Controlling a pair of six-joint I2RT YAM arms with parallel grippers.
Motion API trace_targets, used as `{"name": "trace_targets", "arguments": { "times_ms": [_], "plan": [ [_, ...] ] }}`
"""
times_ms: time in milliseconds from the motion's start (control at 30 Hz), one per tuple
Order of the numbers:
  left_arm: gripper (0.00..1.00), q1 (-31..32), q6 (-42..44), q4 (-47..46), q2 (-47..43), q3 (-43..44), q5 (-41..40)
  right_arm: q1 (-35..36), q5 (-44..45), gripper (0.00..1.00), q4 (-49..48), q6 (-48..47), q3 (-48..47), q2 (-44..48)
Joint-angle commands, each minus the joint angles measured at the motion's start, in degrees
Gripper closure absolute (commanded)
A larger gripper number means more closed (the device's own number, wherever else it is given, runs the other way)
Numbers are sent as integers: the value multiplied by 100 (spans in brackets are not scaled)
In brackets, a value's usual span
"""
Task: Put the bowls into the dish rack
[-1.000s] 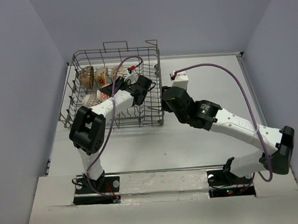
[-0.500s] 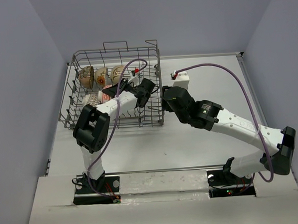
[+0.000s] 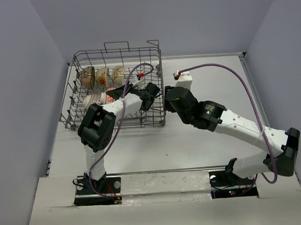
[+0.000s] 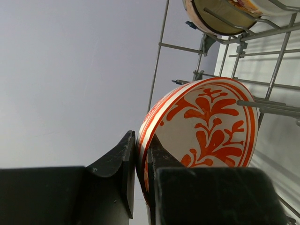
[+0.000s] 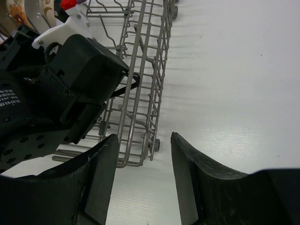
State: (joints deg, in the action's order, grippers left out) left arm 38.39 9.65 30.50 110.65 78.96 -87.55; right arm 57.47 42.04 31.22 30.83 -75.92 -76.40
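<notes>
Left wrist: we see the orange bowl (image 4: 206, 126) on edge inside the rack (image 4: 158, 56), rim pinched by the left gripper (image 4: 139, 146). Three bowls (image 3: 103, 75) stand in the far row. Right gripper (image 5: 143, 138) gapes empty beside the rack, possibly touching it.

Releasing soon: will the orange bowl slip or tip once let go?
Likely stiff and slippery: the orange bowl looks glazed, and the left tool pinches only its rim. On edge, it may roll unless the dish rack holds it.
</notes>
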Motion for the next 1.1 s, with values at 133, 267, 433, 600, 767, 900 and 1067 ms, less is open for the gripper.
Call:
{"name": "trace_targets", "arguments": {
  "times_ms": [133, 267, 433, 600, 767, 900, 1067],
  "plan": [
    [86, 415, 186, -466, 79, -179, 27, 62, 208, 46, -204, -24, 95, 257],
    [85, 459, 239, -528, 106, -205, 45, 62, 199, 45, -213, -16, 104, 257],
    [82, 555, 265, -536, 176, -205, 10, 62, 208, 45, -204, -7, 121, 266],
    [77, 625, 301, -580, 238, -232, 27, 62, 208, 46, -204, -16, 104, 249],
    [71, 643, 283, -572, 273, -223, 132, 62, 199, 45, -196, 2, 113, 205],
    [69, 652, 30, -388, 299, -135, 290, 62, 190, 46, -204, 2, 121, 187],
    [69, 661, -209, -124, 317, 14, 449, 62, 208, 45, -196, 2, 130, 196]
  ]
}}
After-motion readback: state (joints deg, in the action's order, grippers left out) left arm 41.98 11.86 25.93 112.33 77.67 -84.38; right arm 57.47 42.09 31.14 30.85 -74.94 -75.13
